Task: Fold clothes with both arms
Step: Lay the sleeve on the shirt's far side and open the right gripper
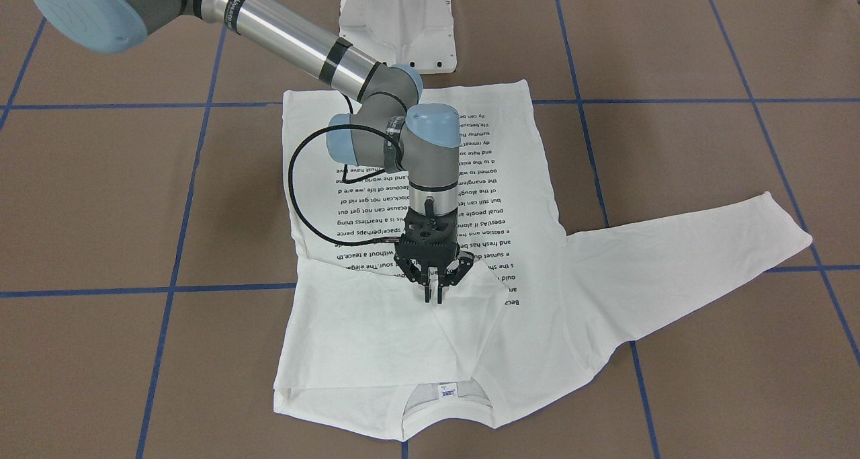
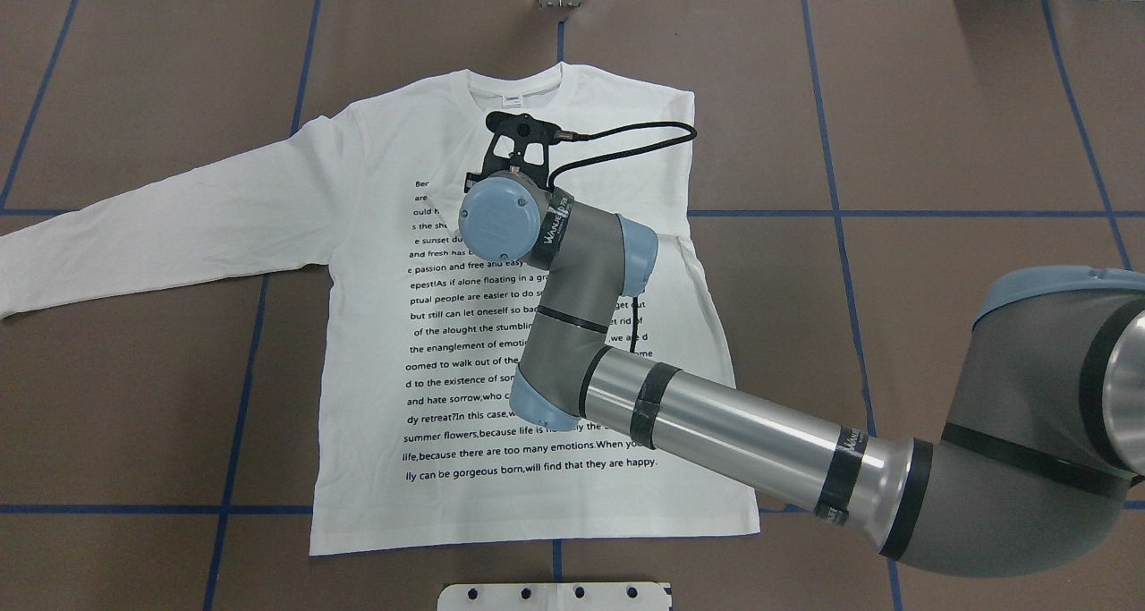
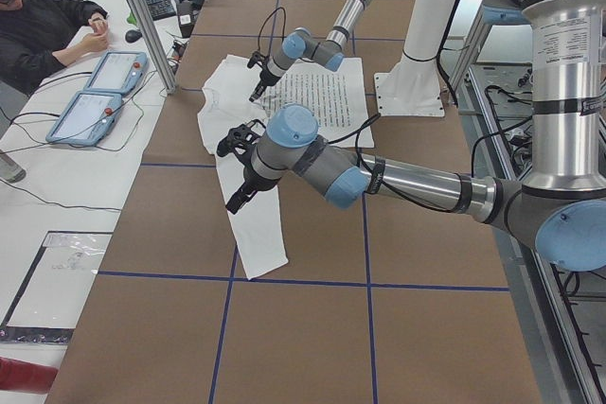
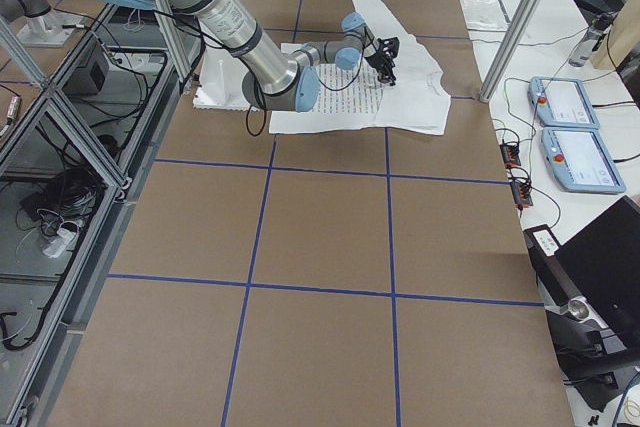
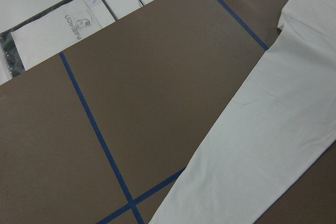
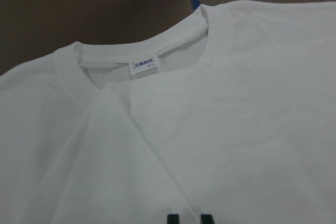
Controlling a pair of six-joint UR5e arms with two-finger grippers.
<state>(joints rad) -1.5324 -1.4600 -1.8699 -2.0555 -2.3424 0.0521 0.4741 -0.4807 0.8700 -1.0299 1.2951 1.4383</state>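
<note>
The white long-sleeved shirt [image 2: 376, 190] lies flat, text side up, with the neckline away from the robot. Its right sleeve [image 1: 376, 338] is folded across the chest. The other sleeve [image 1: 685, 271] stretches out to the robot's left. My right gripper [image 1: 433, 301] points down over the chest just below the collar, fingers partly open, and no cloth is lifted between them. The neck label [image 6: 144, 65] shows in the right wrist view. My left gripper [image 3: 232, 203] hovers over the outstretched sleeve [image 5: 262, 145]. I cannot tell whether it is open or shut.
The white pedestal base [image 1: 396, 22] stands at the shirt's hem. Blue tape lines cross the brown table. A seated person [image 3: 47, 26] and two control tablets [image 3: 95, 92] are beyond the far table edge. A bagged item [image 5: 58, 35] lies there too.
</note>
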